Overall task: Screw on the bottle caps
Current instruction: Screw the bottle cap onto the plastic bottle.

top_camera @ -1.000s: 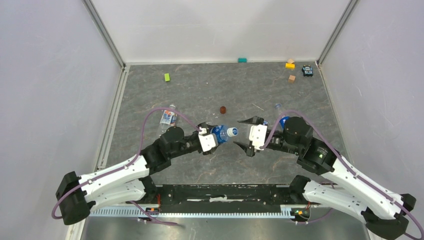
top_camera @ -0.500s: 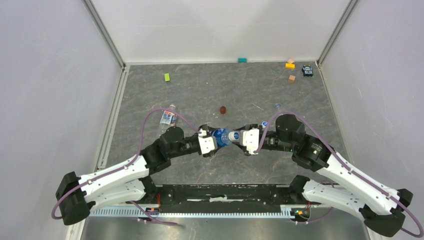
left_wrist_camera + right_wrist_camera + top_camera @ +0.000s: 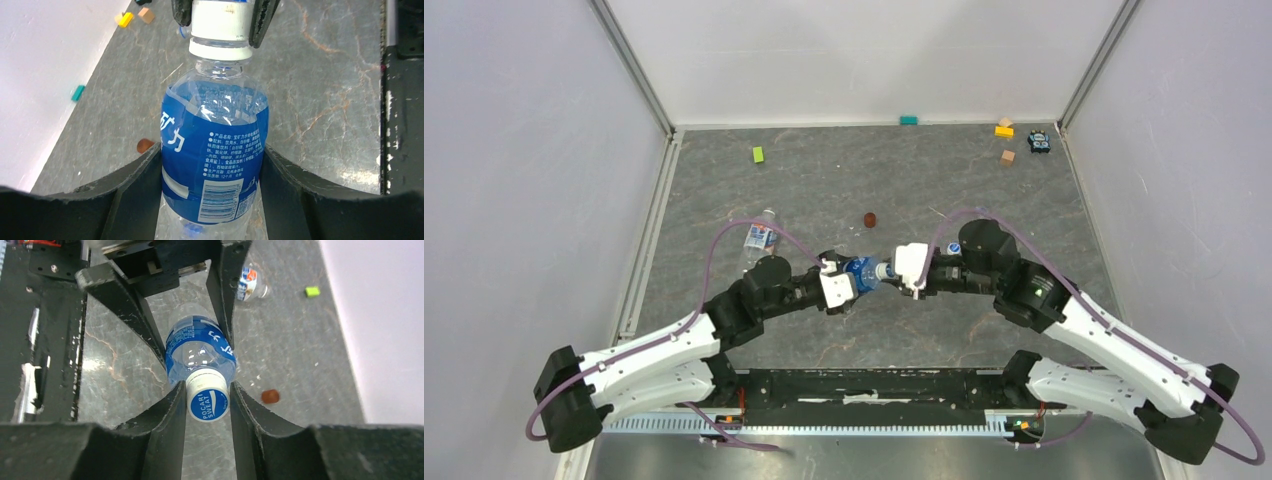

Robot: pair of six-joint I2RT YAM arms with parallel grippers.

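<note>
Bottle (image 3: 215, 150): held level above the table's (image 3: 824, 190) middle, long axis left to right, neck pointing right.
Left gripper (image 3: 854, 276): clamped wide round the label.
Cap (image 3: 207, 401): on the neck.
Right gripper (image 3: 891, 270): in line with the neck, pinching the cap's sides, placed to twist.

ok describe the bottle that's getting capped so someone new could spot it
Start at the middle of the grey table. The bottle is held there, left gripper around its blue label, right gripper pinching its white cap. The other bottle in plain view lies loose further left.
</note>
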